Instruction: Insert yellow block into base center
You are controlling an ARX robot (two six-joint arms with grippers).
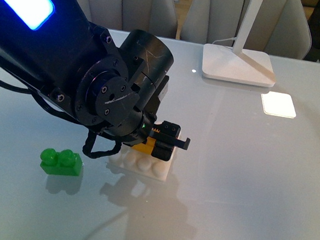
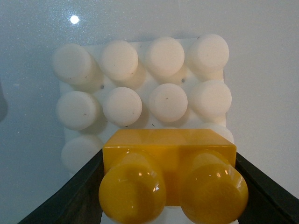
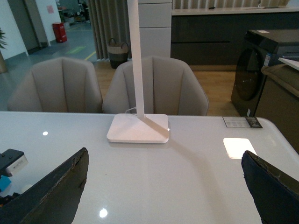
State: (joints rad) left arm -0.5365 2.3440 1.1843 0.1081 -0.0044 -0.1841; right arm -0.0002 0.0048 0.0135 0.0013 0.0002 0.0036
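The left gripper (image 1: 154, 146) is clenched on the yellow block (image 2: 168, 151), a black finger down each side. It holds the block low over the white studded base (image 2: 163, 100), studs up. In the left wrist view the block hides the nearer two of the middle four studs, with only the two far rows fully bare beyond it. Whether it already touches the base I cannot tell. My worry is that a push from here would seat it at the edge rather than the centre. If it meets the studs off-line it could jam askew. The base lies loose on the glossy counter (image 1: 244, 170), so a crooked push might skate it towards the green brick (image 1: 61, 162). The right gripper (image 3: 163, 196) gapes wide, holding nothing and bracing nothing.
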